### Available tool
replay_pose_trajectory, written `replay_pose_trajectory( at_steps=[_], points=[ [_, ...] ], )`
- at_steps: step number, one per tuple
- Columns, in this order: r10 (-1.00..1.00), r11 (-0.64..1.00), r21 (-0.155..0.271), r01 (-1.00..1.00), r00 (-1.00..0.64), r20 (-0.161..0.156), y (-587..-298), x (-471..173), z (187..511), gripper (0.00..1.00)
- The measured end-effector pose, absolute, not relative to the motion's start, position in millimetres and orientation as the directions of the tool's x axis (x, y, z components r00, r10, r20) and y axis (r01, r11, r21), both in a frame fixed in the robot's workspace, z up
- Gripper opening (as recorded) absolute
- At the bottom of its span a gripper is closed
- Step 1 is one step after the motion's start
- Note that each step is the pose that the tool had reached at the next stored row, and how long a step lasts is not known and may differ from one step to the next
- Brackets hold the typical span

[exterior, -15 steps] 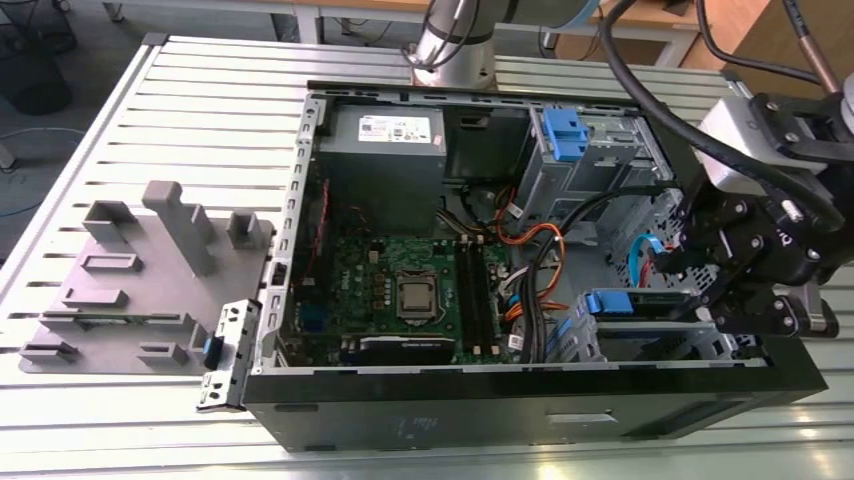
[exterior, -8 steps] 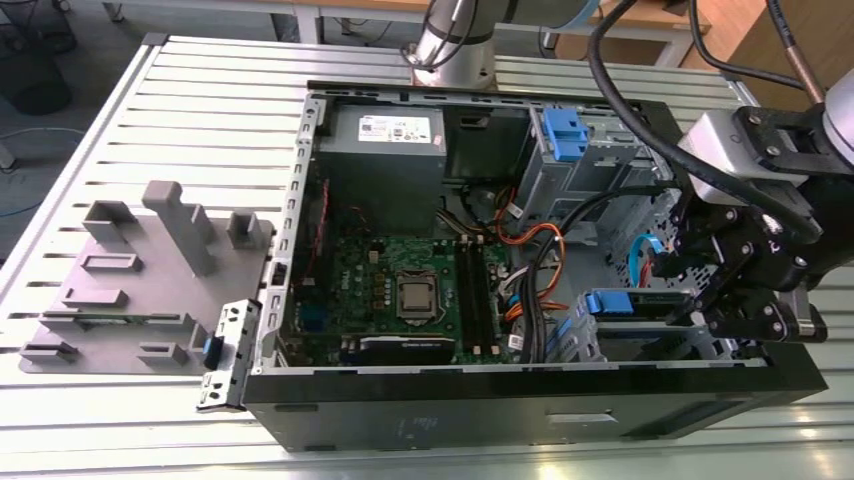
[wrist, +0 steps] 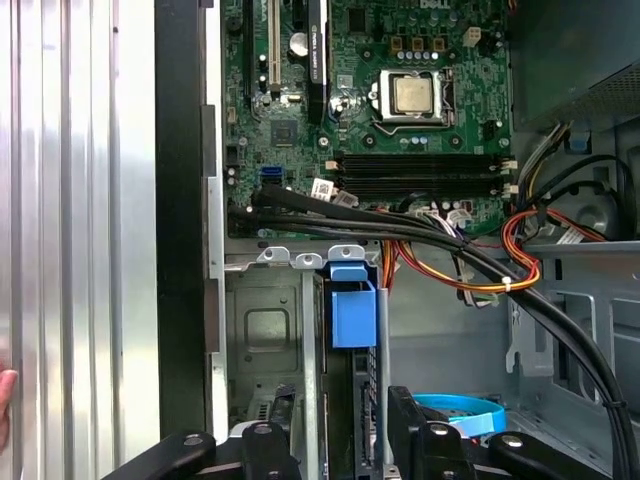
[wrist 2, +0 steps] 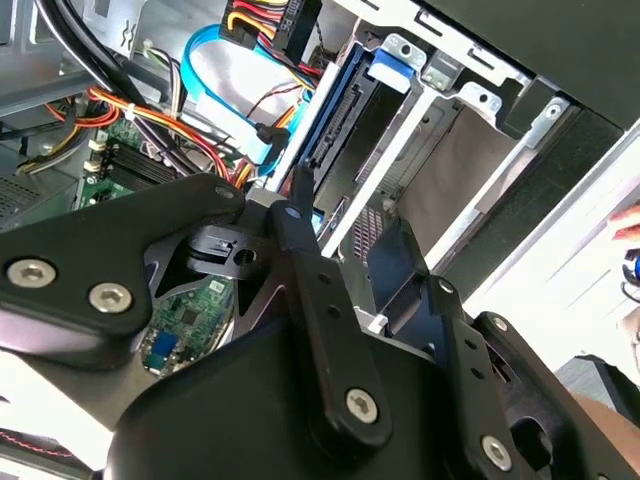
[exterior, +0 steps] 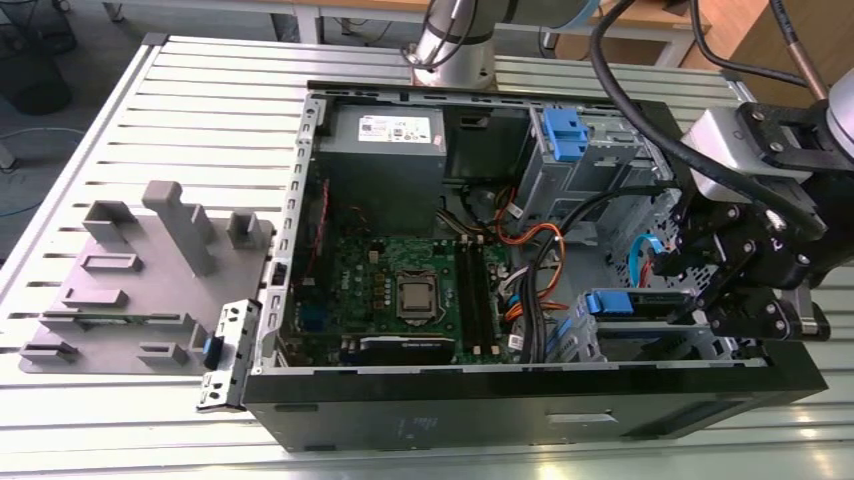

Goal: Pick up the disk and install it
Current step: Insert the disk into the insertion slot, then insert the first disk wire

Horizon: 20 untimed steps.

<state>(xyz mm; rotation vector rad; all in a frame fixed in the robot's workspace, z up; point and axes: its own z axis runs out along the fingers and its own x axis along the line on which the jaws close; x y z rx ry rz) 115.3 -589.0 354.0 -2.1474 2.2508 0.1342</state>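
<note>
The disk (wrist: 352,305) stands on edge in the drive cage (wrist: 262,330), I think so that it slides straight between the cage walls; the gripper (wrist: 347,425) hangs at the cage mouth, astride the disk, but whether its jaws clamp it I cannot tell

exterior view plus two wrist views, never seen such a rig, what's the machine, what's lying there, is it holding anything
It is one robot arm with a gripper, a clamp for grasping. The exterior view comes from a camera off the arm; both wrist views from cameras riding on it. A slatted metal table carries an open computer case and a grey holder block. The gripper sits at the case's drive cage, right by the disk, which stands on edge in a slot, blue rail showing. Whether it clamps the disk, I cannot tell.
</note>
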Motion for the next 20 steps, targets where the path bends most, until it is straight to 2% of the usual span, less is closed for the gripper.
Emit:
replay_pose_trajectory(
  at_steps=[20],
  points=[
    [-0.996, 0.045, 0.043, -0.998, -0.049, -0.08, -589.0, 115.3, 362.7, 0.49]
  ],
)
